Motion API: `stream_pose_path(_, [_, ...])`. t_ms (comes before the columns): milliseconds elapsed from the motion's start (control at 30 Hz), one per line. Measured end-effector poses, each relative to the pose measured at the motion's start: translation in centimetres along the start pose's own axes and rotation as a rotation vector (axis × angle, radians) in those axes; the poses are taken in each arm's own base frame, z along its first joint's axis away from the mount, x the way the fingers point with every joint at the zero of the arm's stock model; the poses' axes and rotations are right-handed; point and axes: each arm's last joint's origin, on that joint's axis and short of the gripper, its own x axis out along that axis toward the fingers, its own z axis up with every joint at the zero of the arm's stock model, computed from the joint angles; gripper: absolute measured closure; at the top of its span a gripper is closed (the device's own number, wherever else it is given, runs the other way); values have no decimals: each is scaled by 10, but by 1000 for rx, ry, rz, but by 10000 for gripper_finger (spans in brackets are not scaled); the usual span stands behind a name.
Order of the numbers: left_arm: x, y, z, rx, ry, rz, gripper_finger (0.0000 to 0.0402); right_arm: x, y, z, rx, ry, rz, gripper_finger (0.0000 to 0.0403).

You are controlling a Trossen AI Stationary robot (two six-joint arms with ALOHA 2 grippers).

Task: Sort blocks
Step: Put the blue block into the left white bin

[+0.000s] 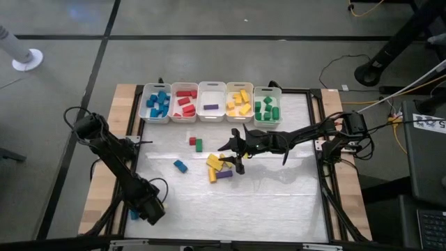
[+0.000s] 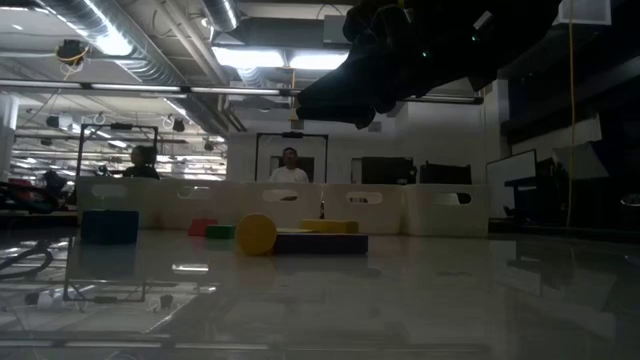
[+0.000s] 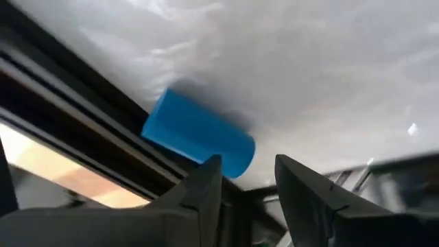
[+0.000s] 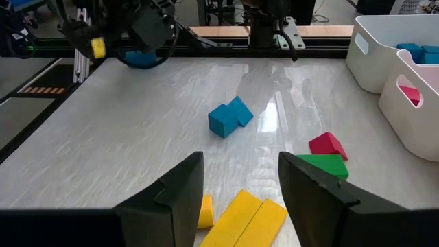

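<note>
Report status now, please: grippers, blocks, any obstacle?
Left gripper open beside blue cylinder at table edge. Right gripper open, empty, above yellow blocks. No obstacle seen.

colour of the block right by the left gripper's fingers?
Blue: a cylinder block, clearest in the left wrist view.

Sorted blocks fill five white bins along the table's far edge: blue blocks [image 1: 157,103], red blocks [image 1: 185,103], one purple block [image 1: 210,107], yellow blocks [image 1: 239,102], green blocks [image 1: 266,109].

Loose on the table:
- Red block [image 1: 192,141] touching green block [image 1: 198,145], side by side, near the bins.
- Blue pair [image 1: 180,166], two pieces touching, tilted, apart from the others.
- Central cluster: yellow bars [image 1: 214,162] lying flat, one yellow cylinder [image 2: 256,234] on its side, a purple bar [image 1: 224,174] flat against them.
- Blue cylinder [image 3: 199,134] on its side at the near left table edge, against the black frame rail.
</note>
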Motion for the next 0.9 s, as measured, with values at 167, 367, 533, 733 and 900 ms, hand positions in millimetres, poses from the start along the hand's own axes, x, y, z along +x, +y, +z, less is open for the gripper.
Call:
stream_pose_path(167, [1,2,-2,215,6,18,296,0,0,0,0,0,0,214])
stream_pose_path(367, [12,4,-7,374,44,72,323,0,0,0,0,0,0,214])
stream_pose_path(533, [24,5,-11,479,133,122,345,0,0,0,0,0,0,214])
stream_pose_path(733, [32,4,-9,507,130,150,373,0,0,0,0,0,-2,214])
stream_pose_path(900, [32,3,-6,481,60,142,391,0,0,0,0,0,-3,214])
